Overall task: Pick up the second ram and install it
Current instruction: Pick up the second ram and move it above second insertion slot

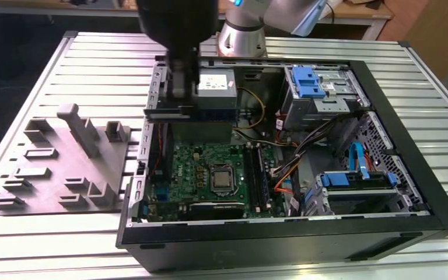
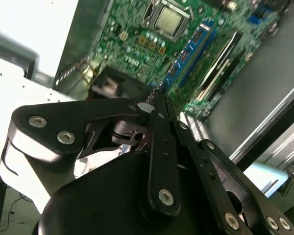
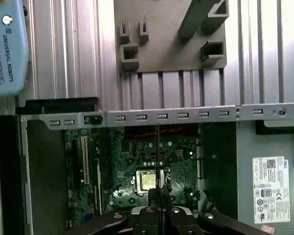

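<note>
One stick in play here: the gripper [image 1: 179, 102] is reaching down from the top edge in the upper middle of the exterior view, and its fingers are squeezing shut on the ram [image 1: 208, 114]. The ram is hanging right under the fingertips. It's lying level and running across the frame, pinched roughly mid-length with an end poking out on either side.

In that view it's overlapping the lower edge of the grey PSU [image 1: 217, 87], just above the green board [image 1: 200, 169]. Can't tell if it's touching the PSU or floating clear. The long black slots [image 1: 261, 175] are sitting lower and toward the exterior view's right, well apart from the ram.

In the first wrist view the ram [image 3: 158, 156] is showing edge-on as a thin dark line sticking straight out from between the closed fingers of the gripper [image 3: 159, 196]. It's crossing over the board [image 3: 181, 161], with the PSU [image 3: 269, 186] off to one side.

In the second wrist view the gripper [image 2: 154, 100] is blocking most of the shot, linkages folded in, with the board [image 2: 137, 39] behind it.

The open case [image 1: 286, 233] is lying on the slatted table [image 1: 91, 58], and a grey fixture [image 1: 60, 169] is sitting beside it on the exterior view's left.
</note>
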Robot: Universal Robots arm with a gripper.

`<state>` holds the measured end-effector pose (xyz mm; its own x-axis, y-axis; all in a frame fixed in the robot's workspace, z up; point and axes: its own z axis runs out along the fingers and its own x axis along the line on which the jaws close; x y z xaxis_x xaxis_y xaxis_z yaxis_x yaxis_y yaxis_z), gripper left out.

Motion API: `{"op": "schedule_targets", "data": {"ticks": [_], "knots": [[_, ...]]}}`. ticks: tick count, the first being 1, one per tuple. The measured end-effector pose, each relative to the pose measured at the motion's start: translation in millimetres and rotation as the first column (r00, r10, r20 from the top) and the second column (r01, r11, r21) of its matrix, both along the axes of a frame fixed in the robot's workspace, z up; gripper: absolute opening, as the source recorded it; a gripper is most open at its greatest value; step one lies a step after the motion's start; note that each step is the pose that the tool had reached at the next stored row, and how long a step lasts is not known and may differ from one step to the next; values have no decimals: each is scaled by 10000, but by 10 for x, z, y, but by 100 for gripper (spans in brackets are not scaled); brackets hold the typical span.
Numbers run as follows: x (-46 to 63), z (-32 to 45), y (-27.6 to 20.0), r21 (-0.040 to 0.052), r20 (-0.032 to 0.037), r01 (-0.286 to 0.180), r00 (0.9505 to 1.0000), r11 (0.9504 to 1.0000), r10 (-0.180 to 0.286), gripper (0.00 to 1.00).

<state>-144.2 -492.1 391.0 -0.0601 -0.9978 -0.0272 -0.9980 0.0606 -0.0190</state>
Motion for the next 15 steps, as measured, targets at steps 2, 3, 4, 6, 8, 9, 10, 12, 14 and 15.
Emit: {"op": "schedule_targets", "data": {"ticks": [2,3,4,6,8,9,10,12,14,15], "knots": [[88,0,0,0,0,0,10000,10000,0,11],[132,-1,0,1,0,0,10000,10000,0,11],[175,-1,0,1,1,0,10000,10000,0,11],[261,-1,0,1,0,0,10000,10000,0,11],[342,-1,0,1,0,0,10000,10000,0,11],[381,-1,0,1,0,-1,10000,10000,1,11],[414,-1,0,1,-1,0,10000,10000,0,11],[434,-1,0,0,-2,0,10000,10000,0,11],[435,-1,0,0,-2,1,10000,10000,-1,11],[435,-1,0,1,-2,1,10000,10000,-1,11]]}}
